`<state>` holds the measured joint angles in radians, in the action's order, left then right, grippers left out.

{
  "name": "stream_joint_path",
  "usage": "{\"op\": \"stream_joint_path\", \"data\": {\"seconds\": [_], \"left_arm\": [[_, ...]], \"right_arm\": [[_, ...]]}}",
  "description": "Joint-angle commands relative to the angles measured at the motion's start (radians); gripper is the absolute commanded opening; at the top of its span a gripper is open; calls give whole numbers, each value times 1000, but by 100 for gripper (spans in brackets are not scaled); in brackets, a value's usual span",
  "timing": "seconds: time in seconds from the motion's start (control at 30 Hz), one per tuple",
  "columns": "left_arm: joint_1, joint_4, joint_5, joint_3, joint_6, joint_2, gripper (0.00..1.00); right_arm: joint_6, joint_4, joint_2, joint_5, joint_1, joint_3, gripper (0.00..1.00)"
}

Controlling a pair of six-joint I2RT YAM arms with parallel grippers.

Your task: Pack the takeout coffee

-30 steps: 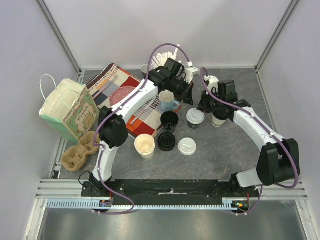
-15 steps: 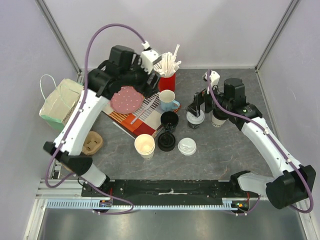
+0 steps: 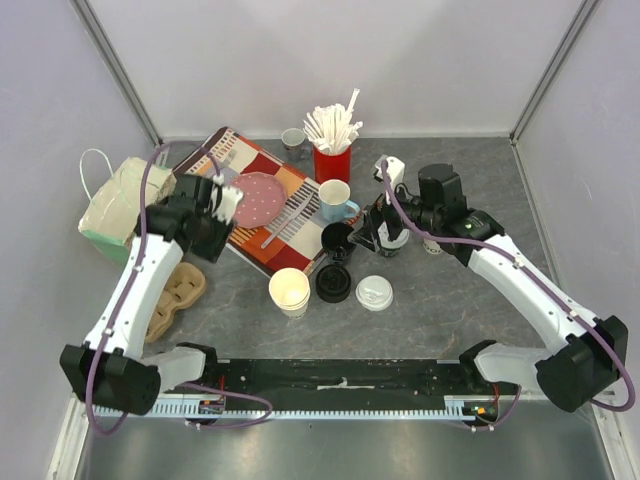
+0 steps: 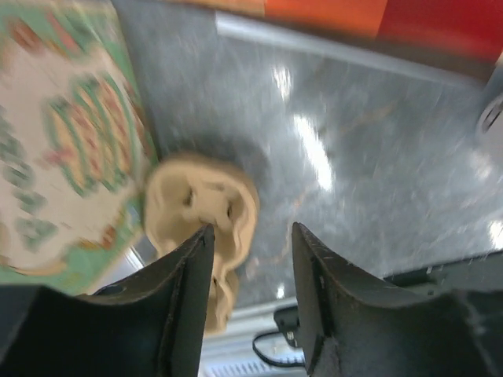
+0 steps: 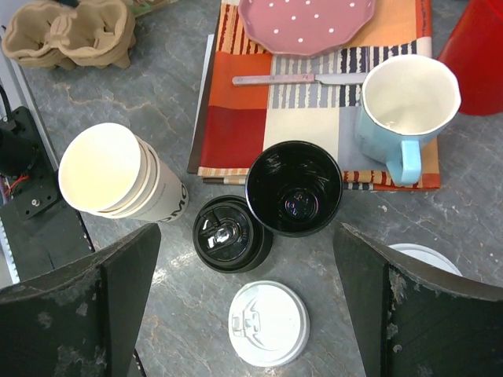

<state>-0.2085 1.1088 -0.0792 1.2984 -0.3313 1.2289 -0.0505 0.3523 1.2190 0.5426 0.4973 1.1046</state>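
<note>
The right hand [image 5: 245, 229] is spread wide open and empty above the desk [image 5: 118, 94]. Beneath the gap between its fingers a loose black lid [image 5: 232, 233] and a white lid [image 5: 269, 322] are seen. The glossy black mug [image 5: 295, 188] stands just beyond the black one. A takeout coffee cup [image 5: 428, 255] is tucked against one finger, only a white rim showing; the second cup cannot be made out. A stack of empty paper cups [image 5: 118, 177] stands by the opposite finger, and the light-blue mug [image 5: 405, 106] is farther ahead. The left hand [image 4: 251, 229] is partly open with nothing gripped. The pulp cup carrier [image 4: 200, 208] lies below its fingers and the paper bag [image 4: 63, 149] beside it.
</note>
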Motion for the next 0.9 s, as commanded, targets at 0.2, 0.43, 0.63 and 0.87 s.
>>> {"op": "stream_joint_path", "data": {"seconds": [0.2, 0.43, 0.63, 0.87], "left_arm": [[188, 13, -31, -433, -198, -244, 46], [259, -58, -65, -588, -284, -293, 41], [354, -165, 19, -571, -341, -215, 37], [365, -117, 108, -522, -379, -238, 34]], "right_arm": [[-52, 83, 92, -27, 52, 148, 98], [-66, 128, 140, -72, 84, 173, 98], [-77, 189, 195, -118, 124, 216, 98], [-74, 205, 218, -161, 167, 245, 98]]}}
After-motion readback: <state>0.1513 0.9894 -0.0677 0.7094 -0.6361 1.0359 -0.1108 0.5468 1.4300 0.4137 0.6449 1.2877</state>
